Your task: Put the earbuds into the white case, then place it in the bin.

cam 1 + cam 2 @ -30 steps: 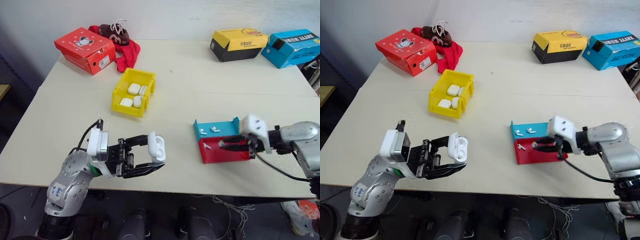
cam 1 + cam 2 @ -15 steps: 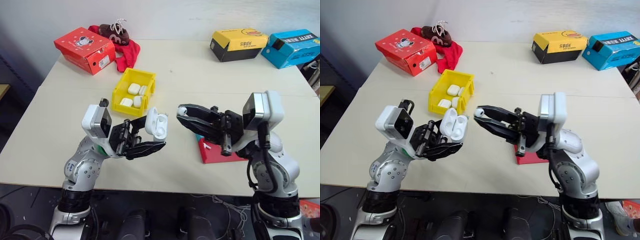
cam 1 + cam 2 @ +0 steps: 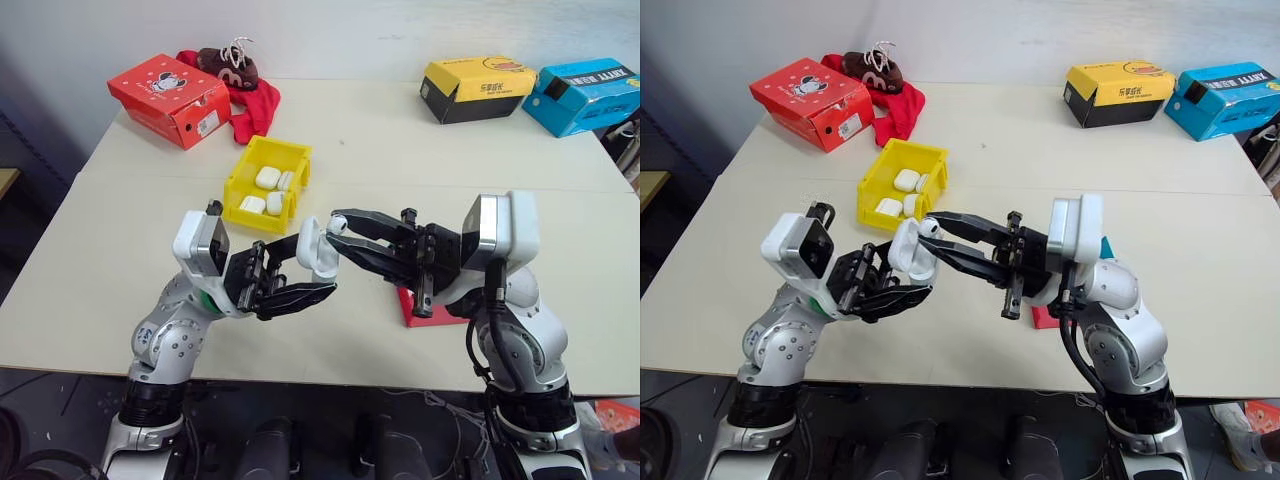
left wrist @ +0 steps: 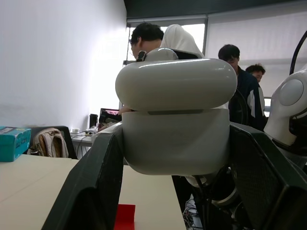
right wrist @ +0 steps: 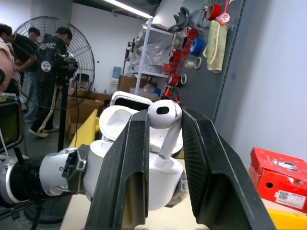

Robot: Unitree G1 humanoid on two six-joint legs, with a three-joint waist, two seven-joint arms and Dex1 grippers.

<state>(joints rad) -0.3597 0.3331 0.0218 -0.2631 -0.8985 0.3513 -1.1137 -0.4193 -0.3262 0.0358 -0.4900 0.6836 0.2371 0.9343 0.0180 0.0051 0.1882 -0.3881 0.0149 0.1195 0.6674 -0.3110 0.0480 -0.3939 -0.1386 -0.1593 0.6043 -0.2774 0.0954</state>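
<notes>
A: Where is the case (image 3: pixel 318 250)?
B: Pinched in the left gripper (image 3: pixel 312 272), mid-air, at the bin's (image 3: pixel 268 183) five o'clock.
A: The right gripper (image 5: pixel 163 127)?
B: Clamped on an earbud (image 5: pixel 165 120) above the open case.

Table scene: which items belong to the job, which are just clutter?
Job: glossy white earbud in right gripper; open white hinged case in left gripper; yellow plastic bin.
Clutter: red shoebox; yellow-and-black box; blue box.

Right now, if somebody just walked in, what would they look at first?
Probably the two pincers meeting above the table's near edge: the left pincer grips the open white case while the right pincer brings an earbud to it. Behind them sits the bright yellow bin.
</notes>
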